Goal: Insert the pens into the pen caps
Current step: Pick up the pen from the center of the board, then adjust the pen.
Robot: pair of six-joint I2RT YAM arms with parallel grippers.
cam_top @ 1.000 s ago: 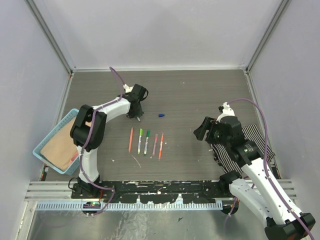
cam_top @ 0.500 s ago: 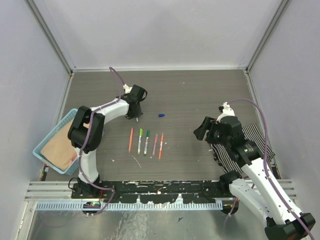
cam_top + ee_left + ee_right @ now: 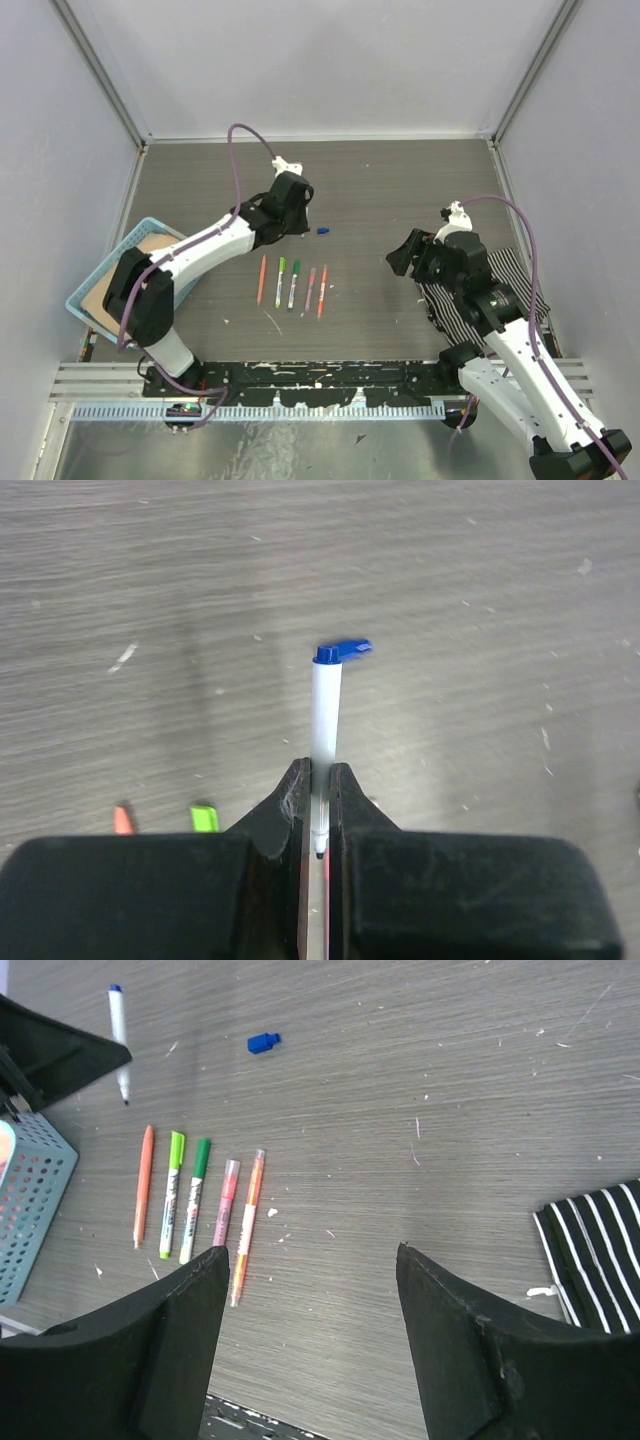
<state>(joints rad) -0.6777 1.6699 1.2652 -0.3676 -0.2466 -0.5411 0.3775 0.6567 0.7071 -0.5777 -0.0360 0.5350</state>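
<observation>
A dark grey wood-grain table (image 3: pixel 400 190) fills the middle, enclosed on 3 sides by pale, evenly lit walls (image 3: pixel 320 60); 2 aluminium posts (image 3: pixel 100 72) slant at upper left and right.

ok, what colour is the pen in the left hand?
The pen has a white barrel and a blue end; the left wrist view shows it best.
</observation>
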